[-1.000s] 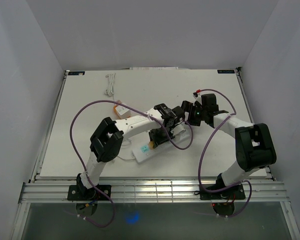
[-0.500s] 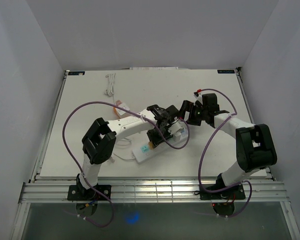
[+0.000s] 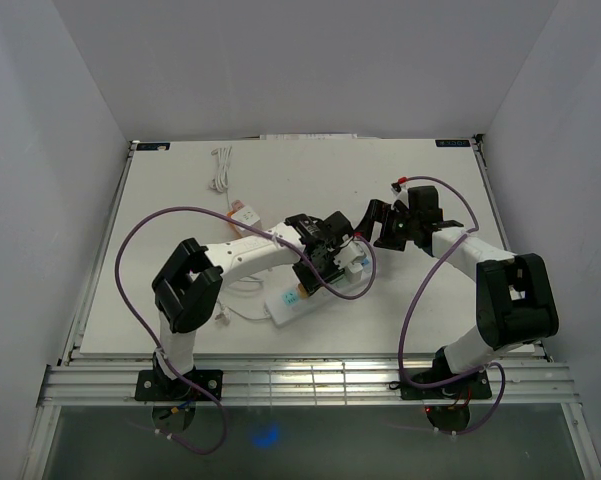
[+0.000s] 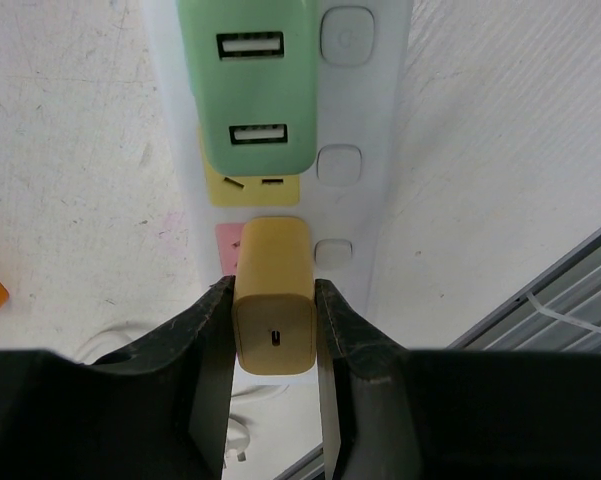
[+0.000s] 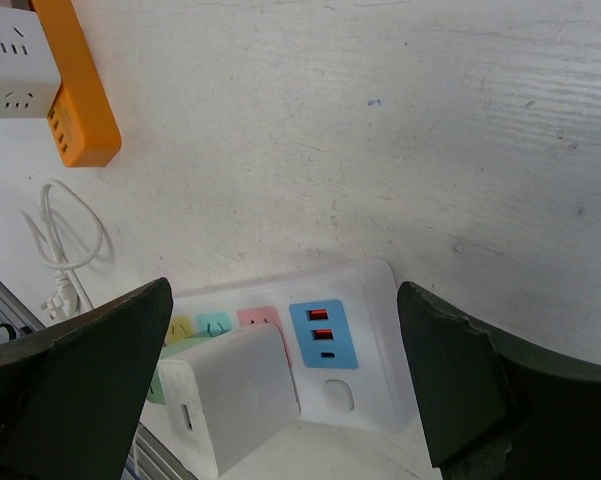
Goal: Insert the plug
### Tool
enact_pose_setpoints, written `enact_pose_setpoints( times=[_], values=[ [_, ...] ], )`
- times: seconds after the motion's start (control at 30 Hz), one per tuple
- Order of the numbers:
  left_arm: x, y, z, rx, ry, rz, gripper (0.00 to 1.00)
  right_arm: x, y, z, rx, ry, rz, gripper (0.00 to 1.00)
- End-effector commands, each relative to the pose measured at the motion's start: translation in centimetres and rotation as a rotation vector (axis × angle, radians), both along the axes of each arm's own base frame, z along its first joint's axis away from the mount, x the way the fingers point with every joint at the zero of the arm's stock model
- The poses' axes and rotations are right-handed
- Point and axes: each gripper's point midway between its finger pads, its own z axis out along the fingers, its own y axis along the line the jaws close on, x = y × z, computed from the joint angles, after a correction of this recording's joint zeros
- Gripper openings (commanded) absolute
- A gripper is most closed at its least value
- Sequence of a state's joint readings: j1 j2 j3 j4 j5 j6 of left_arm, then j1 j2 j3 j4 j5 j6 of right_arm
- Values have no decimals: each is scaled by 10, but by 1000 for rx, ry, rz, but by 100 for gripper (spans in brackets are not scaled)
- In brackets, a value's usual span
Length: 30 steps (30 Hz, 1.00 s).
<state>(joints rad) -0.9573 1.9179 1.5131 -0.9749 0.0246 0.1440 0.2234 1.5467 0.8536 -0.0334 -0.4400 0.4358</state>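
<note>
The yellow USB charger plug (image 4: 273,300) is gripped between the left fingers (image 4: 208,345) at the pink socket (image 4: 226,243) of the white power strip (image 4: 380,150) on the counter (image 4: 500,150); the right fingers (image 5: 455,385) are spread wide, empty, above its blue USB panel (image 5: 323,335).

White table (image 3: 310,170): power strip (image 3: 280,307), orange-edged socket block (image 3: 243,214), cable (image 3: 220,168) (coiled).

Table: white (image 3: 160,220), with walls on three sides.
Strip: white (image 3: 283,304), lying slantwise at mid-table, with a green patch near its left end.
Left gripper: (image 3: 313,272) pointing down over the strip's middle; jaws too small to make out.
Right gripper: (image 3: 372,228) near the strip's right end.
Adapter: white block (image 3: 353,262) at that right end.
Cable: white coil (image 3: 220,168), far left.
Box: orange and white (image 3: 242,213), between cable and strip.
</note>
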Motion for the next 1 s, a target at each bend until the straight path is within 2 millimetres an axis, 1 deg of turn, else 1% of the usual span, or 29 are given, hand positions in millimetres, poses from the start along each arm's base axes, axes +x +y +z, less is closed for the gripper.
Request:
enact_pose_setpoints(
  times=[0.0, 0.03, 0.07, 0.1, 0.17, 0.2, 0.27, 0.4, 0.43, 0.47, 0.5, 0.53, 0.6, 0.63, 0.73, 0.83, 0.87, 0.9, 0.93, 0.97],
  values=[
    [-5, 5, -14, 14, 15, 15, 15, 3, -5, 10, -10, -37, -4, 98],
    [-3, 3, -9, 4, -3, 17, 19, 3, -4, 10, -11, -39, -3, 98],
    [2, 2, 1, -13, -35, 15, 21, 4, -5, 11, -11, -39, -6, 98],
    [7, 2, 7, -15, -65, 20, 27, 5, -6, 12, -11, -39, -8, 98],
    [14, -3, 22, -45, -100, 21, 32, 6, -5, 13, -10, -42, -8, 98],
    [17, -5, 30, -65, -116, 22, 38, 6, -5, 13, -9, -42, -7, 98],
    [23, -7, 41, -84, -142, 31, 44, 6, -6, 14, -9, -43, -8, 98],
    [31, -4, 58, -109, -178, 54, 54, 5, -6, 13, -11, -39, -9, 98],
    [32, -5, 62, -120, -184, 56, 62, 5, -6, 13, -11, -39, -9, 98],
    [35, -6, 67, -136, -195, 61, 72, 6, -7, 14, -11, -39, -11, 98],
    [36, -7, 75, -158, -211, 64, 75, 5, -6, 13, -10, -39, -10, 98],
    [36, -8, 81, -175, -220, 65, 87, 5, -6, 13, -9, -37, -9, 98],
    [38, -9, 88, -201, -230, 68, 95, 5, -6, 13, -7, -37, -7, 98],
    [38, -9, 93, -214, -236, 69, 95, 6, -6, 14, -6, -41, -7, 98],
    [35, -8, 97, -221, -226, 63, 95, 5, -6, 15, -6, -41, -7, 98],
    [31, -6, 107, -253, -224, 76, 96, 6, -7, 17, -8, -49, -11, 98],
    [33, -6, 116, -282, -241, 100, 96, 5, -8, 16, -11, -48, -10, 97],
    [38, -2, 120, -295, -253, 134, 96, 6, -9, 17, -13, -53, -10, 97],
    [41, 4, 119, -297, -260, 168, 97, 6, -9, 21, -14, -68, -9, 96],
    [47, 5, 123, -331, -274, 224, 98, 7, -11, 23, -16, -77, -12, 93]
  ],
)
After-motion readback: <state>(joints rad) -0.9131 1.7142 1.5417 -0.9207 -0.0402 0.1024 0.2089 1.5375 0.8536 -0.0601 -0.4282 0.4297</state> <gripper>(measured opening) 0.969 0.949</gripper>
